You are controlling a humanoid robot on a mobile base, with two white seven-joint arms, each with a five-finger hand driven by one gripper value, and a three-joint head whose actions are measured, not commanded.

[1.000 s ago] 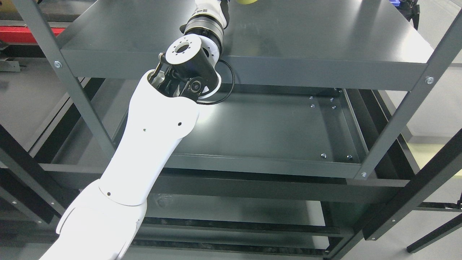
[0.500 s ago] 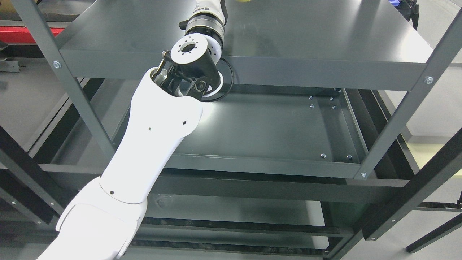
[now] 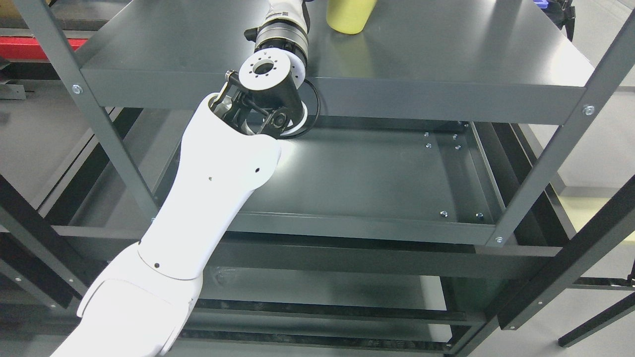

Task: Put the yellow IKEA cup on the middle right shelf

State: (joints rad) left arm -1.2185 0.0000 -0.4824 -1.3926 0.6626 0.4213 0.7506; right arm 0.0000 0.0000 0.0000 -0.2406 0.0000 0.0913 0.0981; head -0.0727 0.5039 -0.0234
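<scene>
One yellow cup (image 3: 349, 16) above shelf (image 3: 446, 54); robot hand unseen.

Red bar (image 3: 34, 48) at far left, behind the rack's grey post (image 3: 84, 106). Blue item (image 3: 544, 3) at top right edge, mostly cut off. Black diagonal beam (image 3: 570, 258) crosses lower right over pale floor (image 3: 603, 158).
</scene>
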